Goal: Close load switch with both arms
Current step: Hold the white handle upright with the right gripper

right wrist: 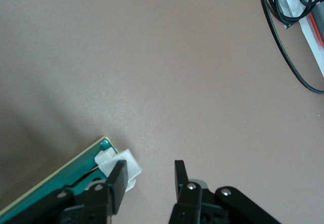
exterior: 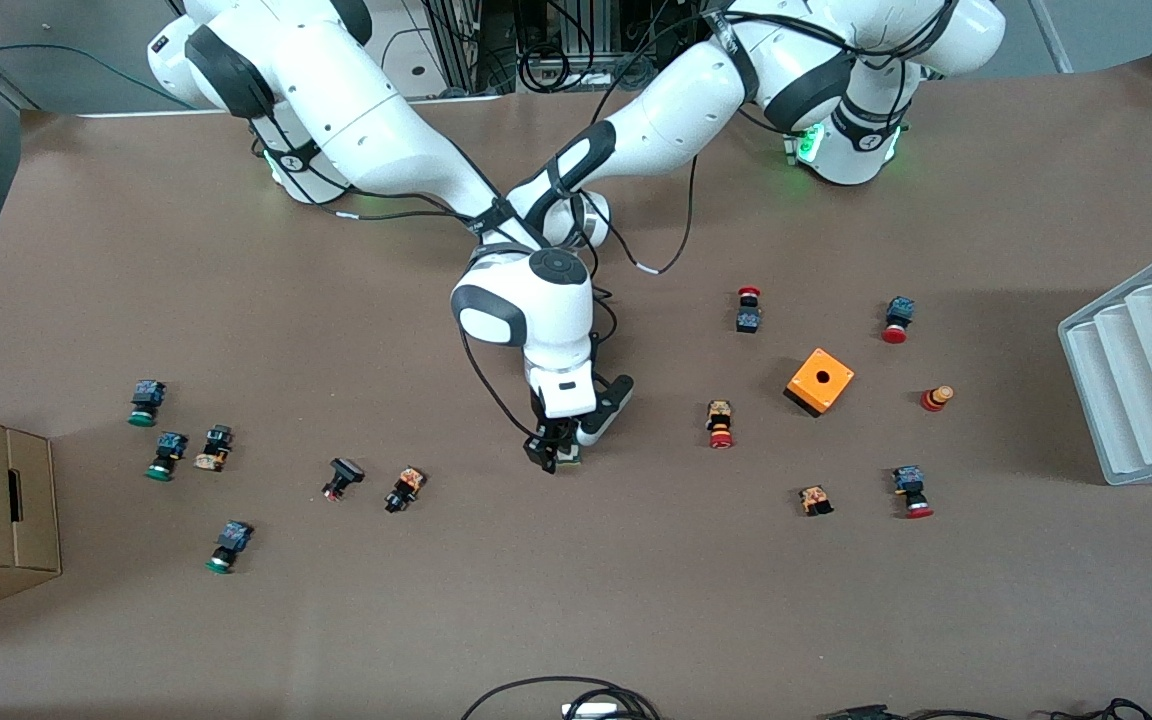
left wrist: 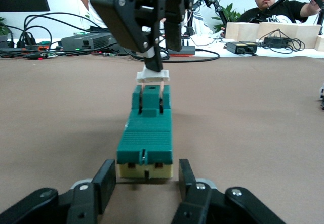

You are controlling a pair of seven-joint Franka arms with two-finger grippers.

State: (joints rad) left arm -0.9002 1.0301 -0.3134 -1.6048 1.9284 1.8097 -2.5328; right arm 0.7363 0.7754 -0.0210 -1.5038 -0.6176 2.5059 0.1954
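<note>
A robotics lab is showing itself here: two white arms (exterior: 576, 330) are working at a paper-covered table (exterior: 336, 620), cables (left wrist: 61, 24) and electronics boxes (left wrist: 88, 42) are lying along its edge, and a seated person (left wrist: 271, 4) is watching nearby.

Take the load switch (exterior: 568, 457) as your landmark: it lies on the table (exterior: 576, 620) mid-way between the arms' ends. Your right gripper (exterior: 548, 447) stands over its lever end, one finger touching the lever (right wrist: 119, 164). Your left gripper (left wrist: 144, 186) straddles its other end, fingers apart. The orange box (exterior: 820, 380) sits well apart, toward the left arm's end.
</note>
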